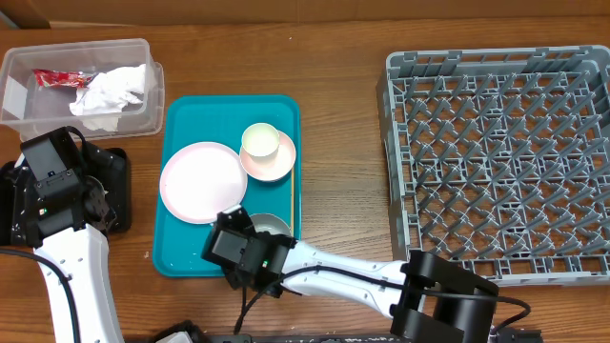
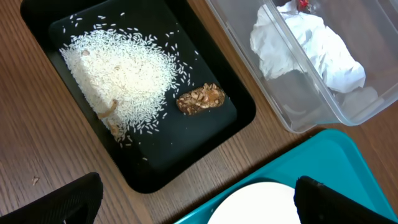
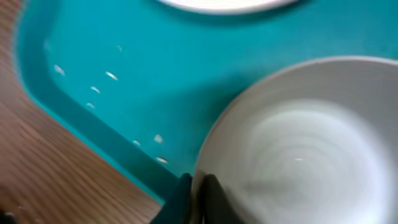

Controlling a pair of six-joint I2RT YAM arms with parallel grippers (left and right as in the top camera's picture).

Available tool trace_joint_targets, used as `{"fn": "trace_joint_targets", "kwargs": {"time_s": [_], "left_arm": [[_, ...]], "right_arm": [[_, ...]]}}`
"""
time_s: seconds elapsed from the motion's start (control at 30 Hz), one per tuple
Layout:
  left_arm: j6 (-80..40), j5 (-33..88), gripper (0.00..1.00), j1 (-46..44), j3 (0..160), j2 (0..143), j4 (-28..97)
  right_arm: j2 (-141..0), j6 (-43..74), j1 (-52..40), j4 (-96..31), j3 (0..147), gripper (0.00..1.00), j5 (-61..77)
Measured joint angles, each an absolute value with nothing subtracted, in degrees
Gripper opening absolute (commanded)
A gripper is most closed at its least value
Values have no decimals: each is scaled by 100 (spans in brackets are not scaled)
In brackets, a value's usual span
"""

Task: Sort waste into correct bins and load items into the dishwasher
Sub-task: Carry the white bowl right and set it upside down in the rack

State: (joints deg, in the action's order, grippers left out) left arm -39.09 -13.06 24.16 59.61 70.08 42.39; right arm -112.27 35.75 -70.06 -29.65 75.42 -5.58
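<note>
My right gripper (image 3: 198,196) is shut on the rim of the white bowl (image 3: 305,143), which sits on the teal tray (image 1: 181,250) at its front right (image 1: 270,225). The large pale plate (image 1: 202,182) and the pink saucer (image 1: 274,160) with the small white cup (image 1: 259,141) on it lie on the same tray. My left gripper (image 2: 193,202) is open above the black tray. The black tray (image 2: 205,134) holds rice grains (image 2: 121,78) and a brown food lump (image 2: 200,99). The clear tub (image 1: 24,119) holds white tissues (image 1: 110,93) and the red wrapper (image 1: 59,78).
The grey dish rack (image 1: 500,157) stands at the right with no dishes in it. A few rice grains (image 3: 112,76) lie on the teal tray near its front corner. The left arm's body covers most of the black tray in the overhead view.
</note>
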Motion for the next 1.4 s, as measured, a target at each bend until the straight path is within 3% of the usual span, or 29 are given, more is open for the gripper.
{"fn": "trace_joint_targets", "kwargs": {"time_s": [0.27, 0.47, 0.73, 1.0, 1.2, 1.4], "left_arm": [[-3909, -1304, 100, 2416, 5961, 7008, 4241], [-3909, -1306, 100, 2416, 5961, 7008, 4241], [-3909, -1304, 100, 2416, 5961, 7008, 4241], [-3909, -1306, 100, 2416, 5961, 7008, 4239], [-3909, -1304, 100, 2416, 5961, 7008, 4241], [-3909, -1306, 100, 2416, 5961, 7008, 4241]], "right_arm": [[-11225, 3579, -6989, -3586, 8193, 4, -469], [-10899, 3575, -6488, -4899, 8750, 4, -419], [-9153, 2821, -3500, -5653, 9218, 4, 515], [-8683, 1444, 773, -5450, 9292, 4, 3813], [-9435, 843, 1876, -5258, 8986, 4, 5900], [-10565, 687, 1940, -4923, 8827, 4, 6724]]}}
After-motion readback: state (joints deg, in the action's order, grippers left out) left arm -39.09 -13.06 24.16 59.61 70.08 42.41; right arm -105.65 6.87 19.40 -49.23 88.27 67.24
